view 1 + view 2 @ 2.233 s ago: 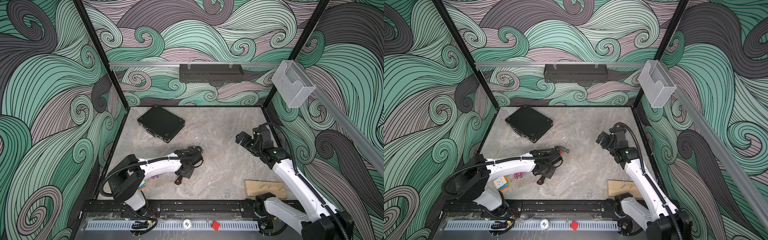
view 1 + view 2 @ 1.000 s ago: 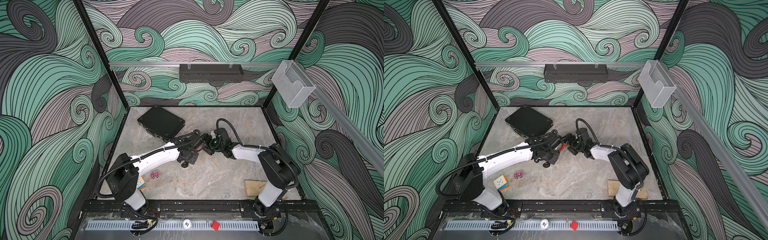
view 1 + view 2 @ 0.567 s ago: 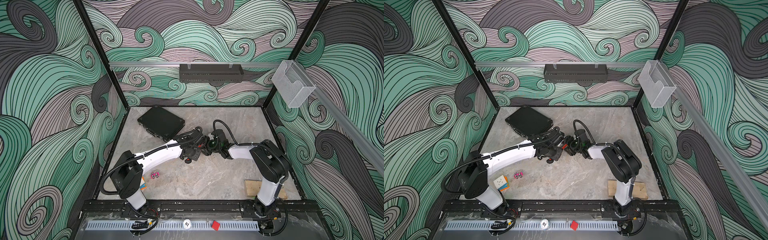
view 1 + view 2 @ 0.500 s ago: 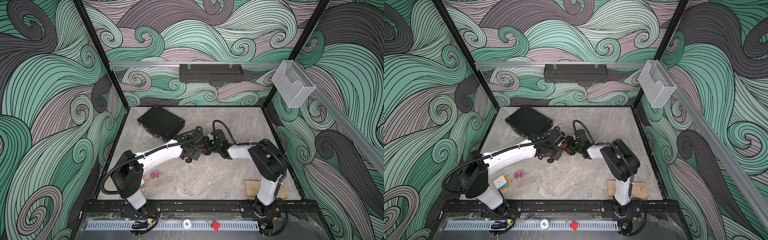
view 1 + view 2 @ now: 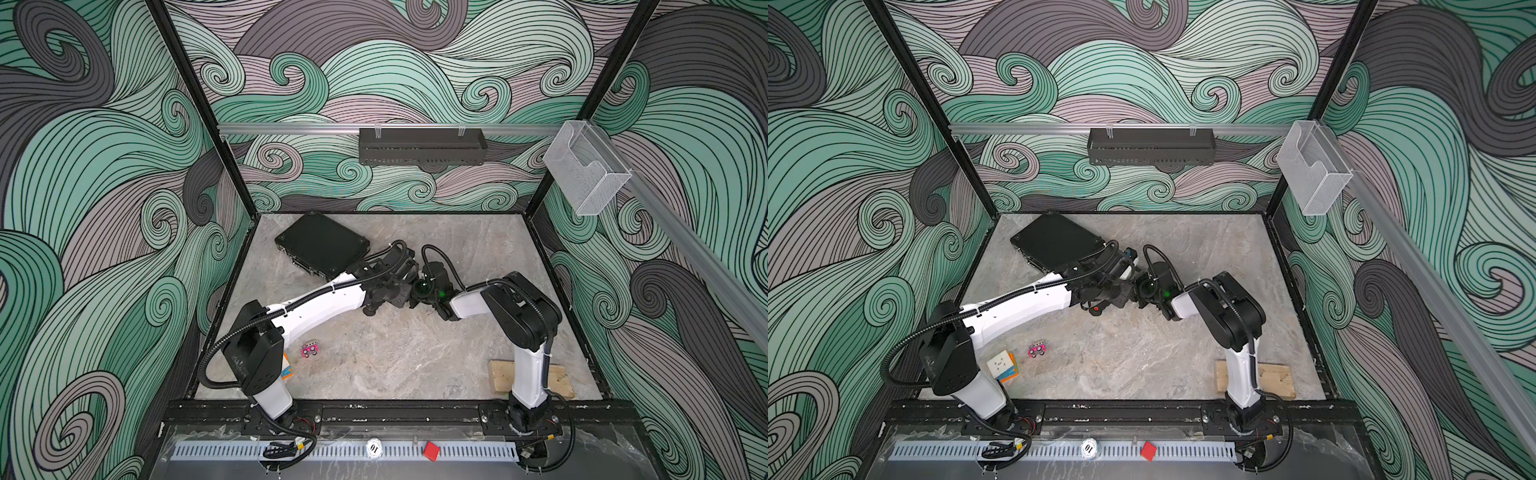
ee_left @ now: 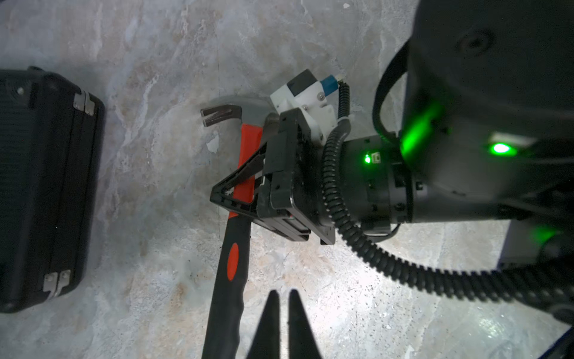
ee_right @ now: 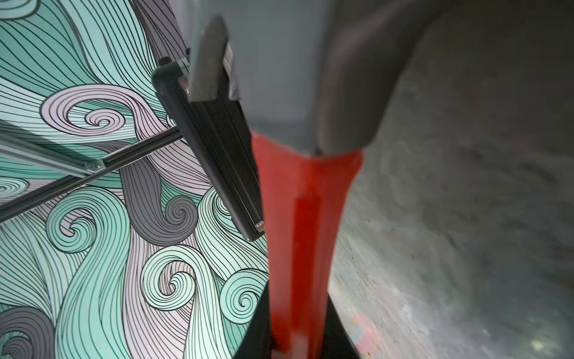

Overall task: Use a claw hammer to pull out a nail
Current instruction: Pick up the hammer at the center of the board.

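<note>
since the earlier frames: the right arm has swung in from the right side to mid-table. the left arm has stretched further toward the back. the two wrists now meet just beside the near corner of the black case (image 5: 322, 247).

claw hammer (image 6: 228, 242): mid-table, near the case and apart from it, low over the marble table (image 5: 395, 353). cannot tell whether it rests on the table or hangs just above. in the left wrist view the grey claw points toward the case and the black handle runs back under the left wrist. in a top view only the red ring at the handle end (image 5: 1096, 308) shows below the left wrist; the rest is hidden by the arms.

right gripper (image 6: 223, 197): clamped on the orange neck just below the grey head, one finger over the neck, the other behind it. the right wrist view shows the neck (image 7: 304, 217) running straight out from between the fingers.

left gripper (image 6: 283, 295): fingers slightly apart, a thin slit with nothing in it. the handle passes just beside them, not between.

elsewhere: wooden block (image 5: 557, 376) at the front right, partly behind the right arm's base link. pink toy (image 5: 310, 350) and a colour cube (image 5: 1001, 365) front left, well apart from the hammer.
</note>
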You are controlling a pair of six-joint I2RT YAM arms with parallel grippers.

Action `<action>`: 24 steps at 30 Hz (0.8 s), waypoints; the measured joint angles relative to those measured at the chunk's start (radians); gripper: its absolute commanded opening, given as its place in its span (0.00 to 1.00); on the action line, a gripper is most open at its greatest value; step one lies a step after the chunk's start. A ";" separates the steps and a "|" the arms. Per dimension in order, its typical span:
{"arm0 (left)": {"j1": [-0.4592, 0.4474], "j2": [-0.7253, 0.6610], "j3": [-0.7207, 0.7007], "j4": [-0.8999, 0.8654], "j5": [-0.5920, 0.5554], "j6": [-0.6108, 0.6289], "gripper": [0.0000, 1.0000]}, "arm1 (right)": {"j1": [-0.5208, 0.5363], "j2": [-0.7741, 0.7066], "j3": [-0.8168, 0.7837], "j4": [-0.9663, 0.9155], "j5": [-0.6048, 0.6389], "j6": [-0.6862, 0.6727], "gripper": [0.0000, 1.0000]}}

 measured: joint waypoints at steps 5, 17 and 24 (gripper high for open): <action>0.041 -0.069 -0.006 0.005 0.040 0.008 0.39 | -0.008 -0.003 0.001 0.001 0.008 0.030 0.08; 0.275 -0.428 -0.279 0.174 0.142 -0.100 0.61 | -0.075 -0.010 0.040 0.030 0.005 0.158 0.08; 0.284 -0.422 -0.413 0.357 0.233 -0.188 0.68 | -0.101 -0.035 0.093 0.091 -0.013 0.232 0.08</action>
